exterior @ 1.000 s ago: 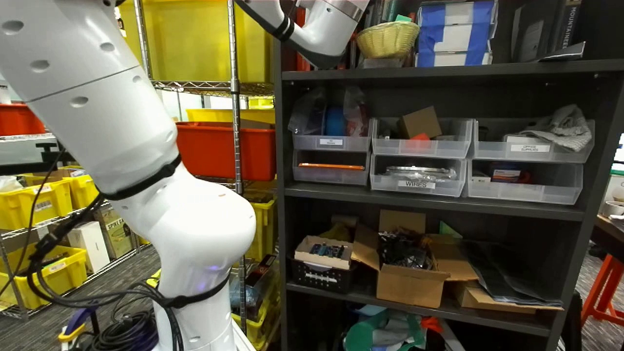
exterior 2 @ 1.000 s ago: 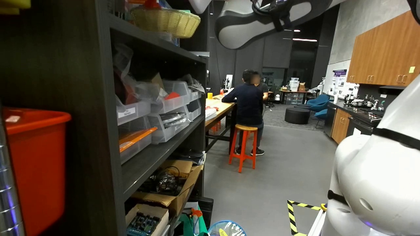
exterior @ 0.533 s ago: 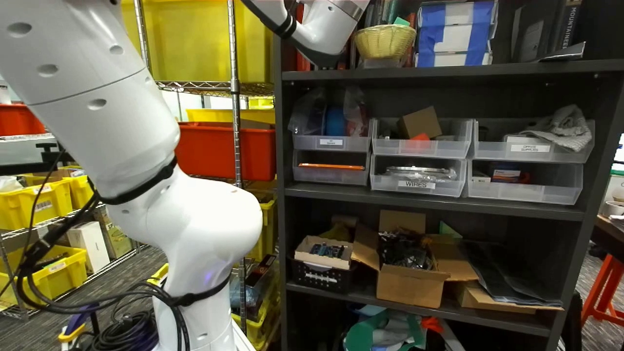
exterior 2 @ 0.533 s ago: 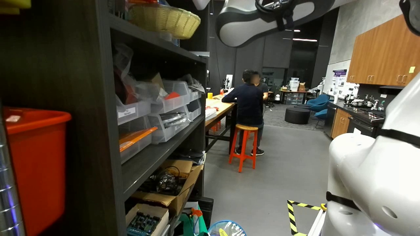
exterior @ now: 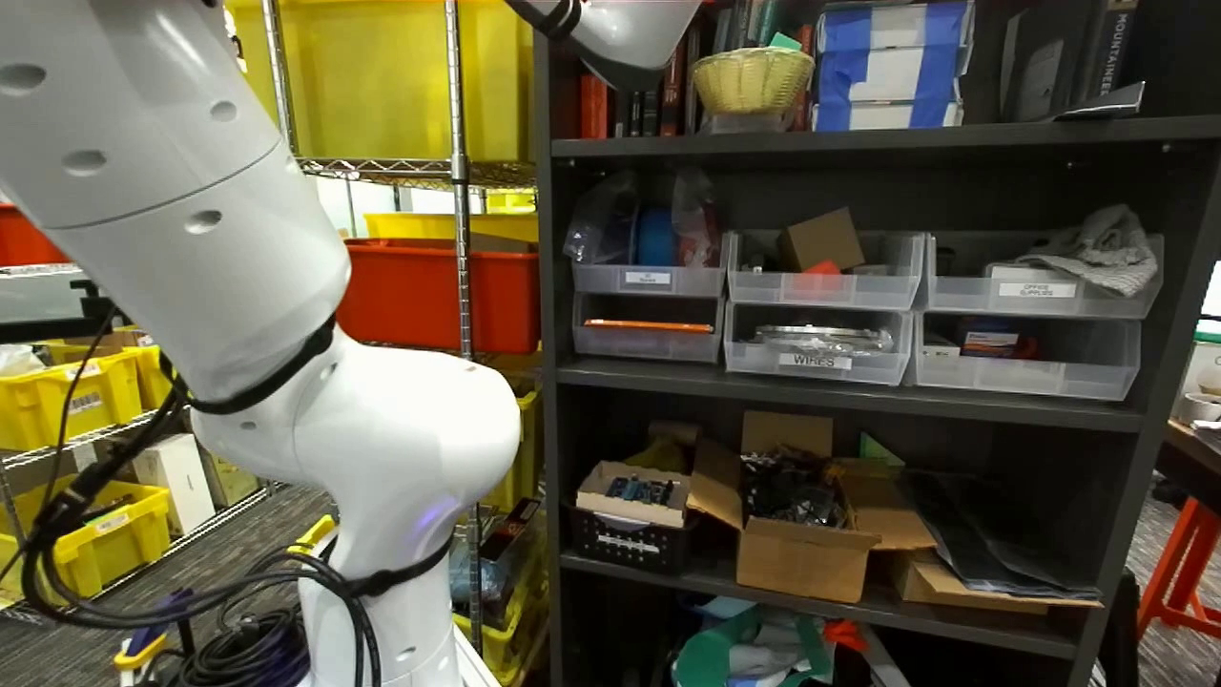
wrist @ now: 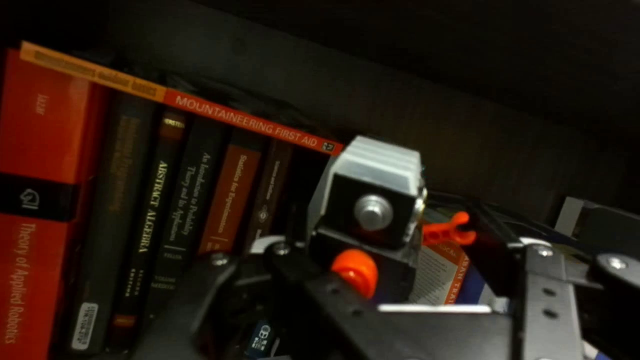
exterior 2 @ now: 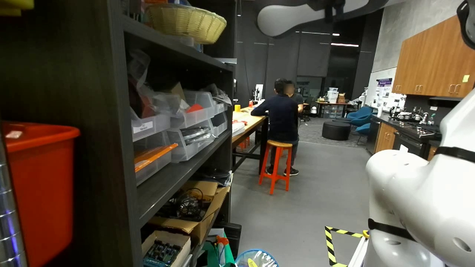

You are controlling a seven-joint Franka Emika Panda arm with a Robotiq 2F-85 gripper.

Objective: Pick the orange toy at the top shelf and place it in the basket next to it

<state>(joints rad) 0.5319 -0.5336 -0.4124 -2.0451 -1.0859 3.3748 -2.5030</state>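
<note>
Orange toy (wrist: 447, 232) pinched between the partly closed jaws of my gripper (wrist: 427, 220), before the books (wrist: 192, 195) on the top shelf (exterior: 887, 137). Carrying seems the step; next, centre it over the basket (exterior: 752, 81), near the shelf's front edge, and release.

Orange fork-ended toy (wrist: 441, 233) is held; round yellow-tan woven basket (exterior: 754, 82) sits rim-up near front edge of top shelf (exterior: 887, 139).

In my wrist view I count one orange toy (wrist: 356, 271) at five o'clock. In an exterior view I get one basket (exterior: 754, 84) at one o'clock and six clear bins (exterior: 873, 291) at three; in an exterior view, two people (exterior 2: 280, 116) at two.
</note>
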